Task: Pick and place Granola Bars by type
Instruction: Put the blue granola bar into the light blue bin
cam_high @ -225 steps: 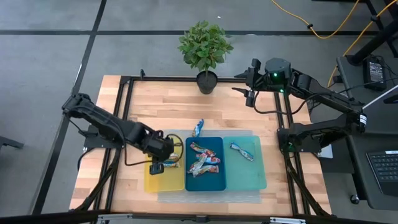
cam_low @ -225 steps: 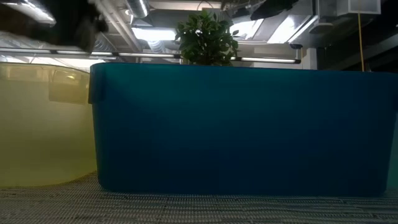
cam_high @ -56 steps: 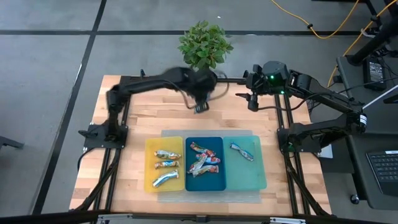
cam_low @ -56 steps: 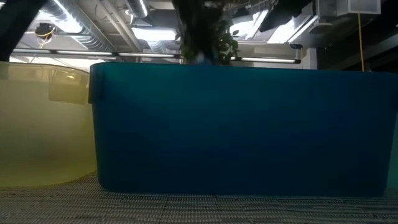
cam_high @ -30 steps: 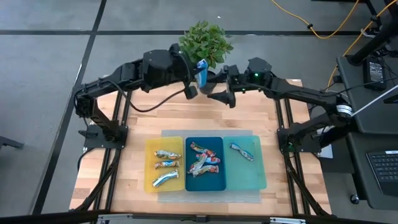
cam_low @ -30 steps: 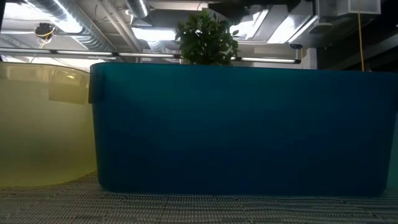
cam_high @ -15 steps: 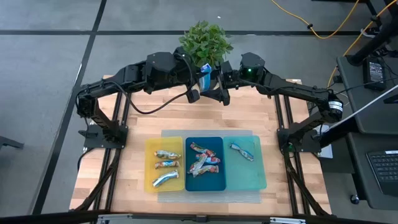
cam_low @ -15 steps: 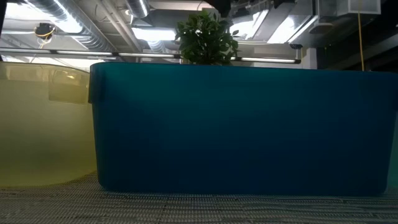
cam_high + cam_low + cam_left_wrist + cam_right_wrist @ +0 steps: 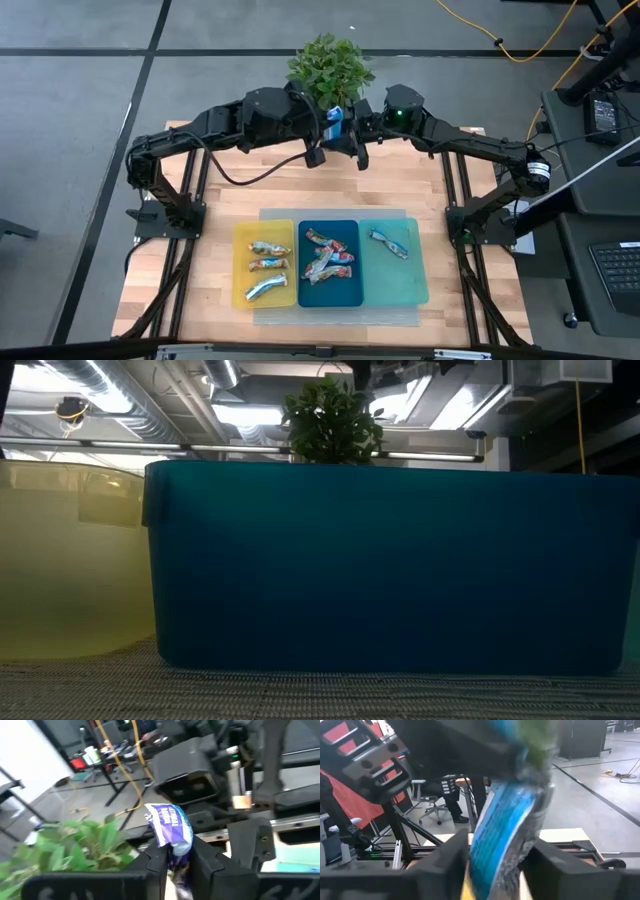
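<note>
A blue-wrapped granola bar (image 9: 335, 117) is held high over the table's far middle, beside the potted plant (image 9: 330, 72). My left gripper (image 9: 324, 128) is shut on it. My right gripper (image 9: 352, 137) faces it from the right, open. In the right wrist view its fingers stand on either side of the bar (image 9: 506, 832), and I cannot tell whether they touch it. Three bars lie in the yellow tray (image 9: 243, 290), several in the dark blue tray (image 9: 352, 296), and one bar (image 9: 388, 243) in the teal tray (image 9: 412, 285). My left gripper (image 9: 175, 852) pinches the blue bar near its lower end (image 9: 176, 851) between its two fingers. The upper end (image 9: 169, 822) stands up beyond the fingertips. The bar is lifted clear of the table, roughly upright.
The three trays sit side by side on a clear mat near the table's near edge (image 9: 330, 318). The plant pot (image 9: 333, 130) stands at the far edge, close behind both grippers. Bare wood (image 9: 250, 190) lies between the trays and the arms. The low view shows tray walls (image 9: 390, 570), with the plant and the ceiling behind them.
My right gripper has moved toward the table's left and closed in on the bar, until its fingers flank it. My left gripper has lifted the bar off the table and carried it up beside the plant. The bars in the trays have not moved.
</note>
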